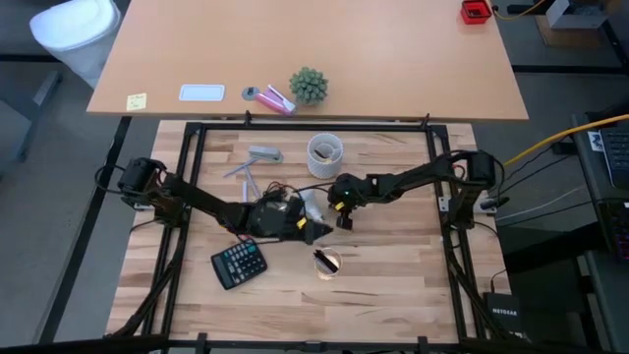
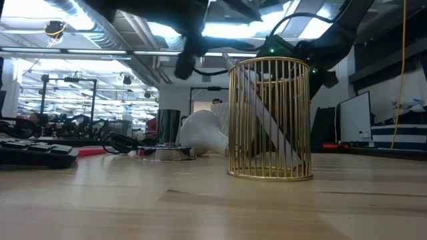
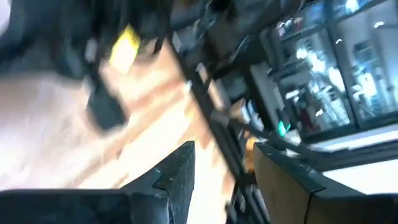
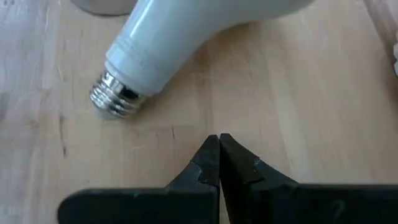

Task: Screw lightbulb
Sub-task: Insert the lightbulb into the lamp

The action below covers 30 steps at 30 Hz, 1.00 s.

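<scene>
Here the lightbulb [image 4: 186,37] lies on its side on the wooden surface [image 1: 393,285], near the middle of it, with its grey screw base [image 4: 113,94] resting on the wood and free of any grip. The right claw [image 4: 219,155] hovers just beside it, the two dark fingertips pressed together with nothing between them; the bulb lies just ahead of them, apart from the tips. From above, the right arm reaches in from its side toward the centre, its claw [image 1: 341,202] close to the pale bulb [image 1: 313,205]. The left arm stretches in from the other side, ending at a dark clump of cord and fittings beside the bulb; the left claw [image 1: 313,231] points toward the middle of the surface, and its wrist view is too blurred to tell whether its fingers are parted or closed. In front of the bulb stands a gold wire cup [image 2: 270,119] with a pale strip leaning inside it. A black calculator [image 1: 239,264] lies near the left arm, and a white mesh cup [image 1: 325,150] stands farther back.
</scene>
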Each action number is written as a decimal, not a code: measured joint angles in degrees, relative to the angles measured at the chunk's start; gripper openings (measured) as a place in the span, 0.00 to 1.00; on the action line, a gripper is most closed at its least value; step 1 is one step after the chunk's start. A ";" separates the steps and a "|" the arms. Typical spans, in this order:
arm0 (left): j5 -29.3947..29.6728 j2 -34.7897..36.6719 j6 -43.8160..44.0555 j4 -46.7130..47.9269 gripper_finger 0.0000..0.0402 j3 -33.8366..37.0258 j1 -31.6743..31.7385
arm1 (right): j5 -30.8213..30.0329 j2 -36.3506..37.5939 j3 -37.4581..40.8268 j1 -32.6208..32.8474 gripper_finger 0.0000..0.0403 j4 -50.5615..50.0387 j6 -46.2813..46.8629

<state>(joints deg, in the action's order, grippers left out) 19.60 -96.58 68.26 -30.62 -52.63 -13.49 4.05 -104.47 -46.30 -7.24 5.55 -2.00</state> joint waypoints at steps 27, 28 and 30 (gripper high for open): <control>10.97 -0.03 24.33 48.06 0.38 0.08 3.43 | 5.02 -0.58 0.30 0.14 0.01 6.39 -1.31; 11.10 -0.03 23.60 48.09 0.38 0.08 4.32 | 5.13 -0.64 0.32 0.19 0.01 7.09 -1.31; 11.21 -0.03 21.35 48.05 0.38 0.08 6.17 | 5.99 -0.70 0.36 0.23 0.01 8.69 -1.31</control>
<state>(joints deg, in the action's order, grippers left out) 30.81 -96.62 89.61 17.43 -52.56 -7.33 10.04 -105.16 -45.94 -7.01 14.24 -3.31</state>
